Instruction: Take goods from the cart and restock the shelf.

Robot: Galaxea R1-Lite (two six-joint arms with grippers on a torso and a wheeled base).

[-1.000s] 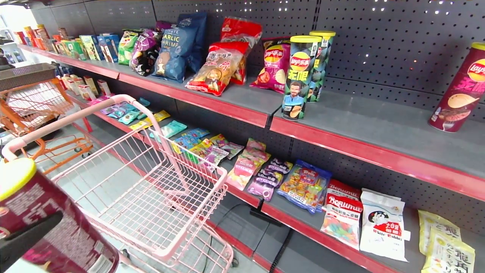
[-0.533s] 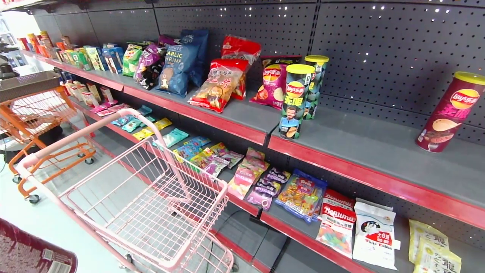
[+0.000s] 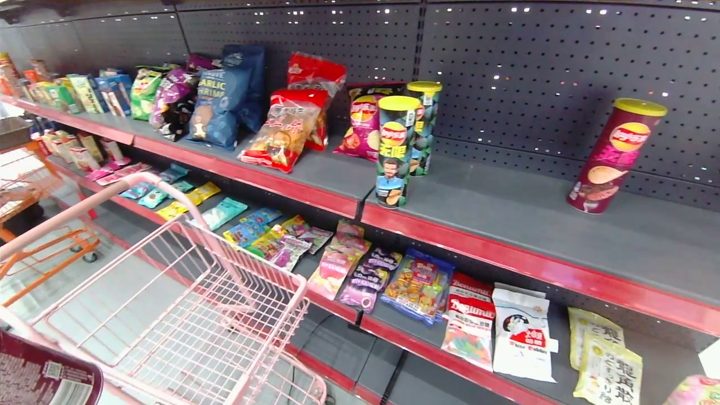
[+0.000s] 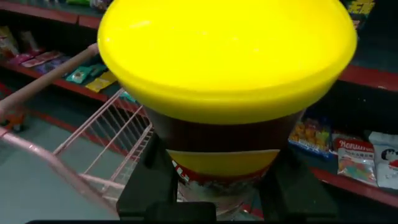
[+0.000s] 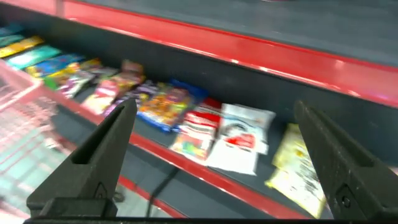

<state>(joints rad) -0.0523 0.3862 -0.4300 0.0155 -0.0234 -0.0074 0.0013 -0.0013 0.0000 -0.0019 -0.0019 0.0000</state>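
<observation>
The left hand (image 4: pixel 217 190) is clamped on a maroon chip can (image 4: pixel 227 62) with a yellow lid, beside the pink cart (image 3: pixel 247 253). The right hand (image 5: pixel 227 155) is spread apart, empty, before the lower shelf (image 3: pixel 427 354).

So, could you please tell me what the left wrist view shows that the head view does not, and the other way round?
The left wrist view adds the yellow lid of the held can, with the left gripper clamped around its body. The head view adds the upper shelf, where a maroon can stands apart from two dark cans and chip bags. Both share the pink cart, the lower shelf's candy packets and the held can itself.
</observation>
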